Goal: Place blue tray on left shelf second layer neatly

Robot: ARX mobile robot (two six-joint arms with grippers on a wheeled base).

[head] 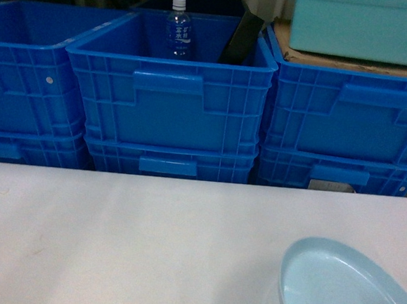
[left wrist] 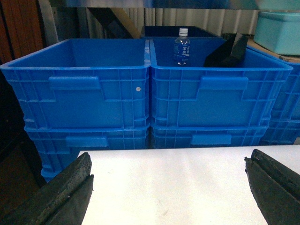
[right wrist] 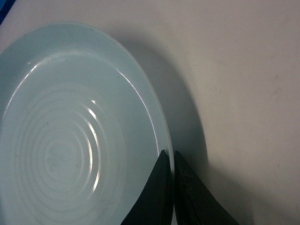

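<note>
Pale sky-blue round plastic tray (right wrist: 70,140) lies on the white tabletop (head: 126,244), its five-o'clock rim pinched between the right gripper (right wrist: 174,157)'s closed jaws, while the left gripper (left wrist: 168,187) gapes wide, holding nothing.

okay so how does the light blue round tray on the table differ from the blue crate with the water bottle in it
The blue tray is pale sky blue; the crate is deep saturated blue. The tray is round and shallow with smooth concentric rings; the crate is rectangular, deep and ribbed. The tray holds nothing and sits on the white table, its rim pinched by the right hand; the crate is stacked on another crate beyond the table and holds a water bottle. Both look like plastic.
</note>
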